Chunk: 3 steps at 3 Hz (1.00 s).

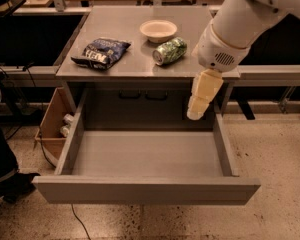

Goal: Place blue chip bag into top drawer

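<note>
The blue chip bag [101, 52] lies flat on the left part of the grey cabinet top [135, 66]. The top drawer [145, 190] is pulled fully out below it and nothing lies inside. My gripper [194, 115] hangs from the white arm at the upper right, pointing down over the drawer's back right corner, just in front of the cabinet's edge. It is well to the right of the bag and holds nothing that I can see.
A green soda can [170, 51] lies on its side and a cream bowl [158, 30] stands behind it on the cabinet top. A cardboard box [51, 126] stands left of the drawer. A dark-clothed figure [0, 164] is at the left edge.
</note>
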### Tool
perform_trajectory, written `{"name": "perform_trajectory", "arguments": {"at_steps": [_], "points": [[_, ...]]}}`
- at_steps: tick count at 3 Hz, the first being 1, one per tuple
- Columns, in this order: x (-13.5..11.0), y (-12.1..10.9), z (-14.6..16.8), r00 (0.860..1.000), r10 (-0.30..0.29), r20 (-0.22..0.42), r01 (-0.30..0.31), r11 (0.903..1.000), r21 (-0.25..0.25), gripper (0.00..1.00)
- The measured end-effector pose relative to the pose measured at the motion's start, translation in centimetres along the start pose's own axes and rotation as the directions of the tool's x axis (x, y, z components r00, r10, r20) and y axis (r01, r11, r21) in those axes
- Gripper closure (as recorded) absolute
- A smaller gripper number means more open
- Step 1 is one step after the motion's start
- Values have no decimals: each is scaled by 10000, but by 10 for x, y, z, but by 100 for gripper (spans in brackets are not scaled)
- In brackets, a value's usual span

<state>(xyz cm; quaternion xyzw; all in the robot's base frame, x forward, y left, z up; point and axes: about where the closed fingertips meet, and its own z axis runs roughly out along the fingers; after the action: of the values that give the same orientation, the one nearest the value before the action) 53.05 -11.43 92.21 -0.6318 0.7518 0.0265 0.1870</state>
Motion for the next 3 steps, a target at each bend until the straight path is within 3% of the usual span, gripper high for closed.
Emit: {"name": "perform_trajectory", "arguments": {"at_steps": [1, 3], "points": [[-45, -23, 39, 9980, -84, 623, 96, 9998, -187, 0], [-52, -23, 41, 9970, -90, 769, 98, 9999, -100, 0]]}}
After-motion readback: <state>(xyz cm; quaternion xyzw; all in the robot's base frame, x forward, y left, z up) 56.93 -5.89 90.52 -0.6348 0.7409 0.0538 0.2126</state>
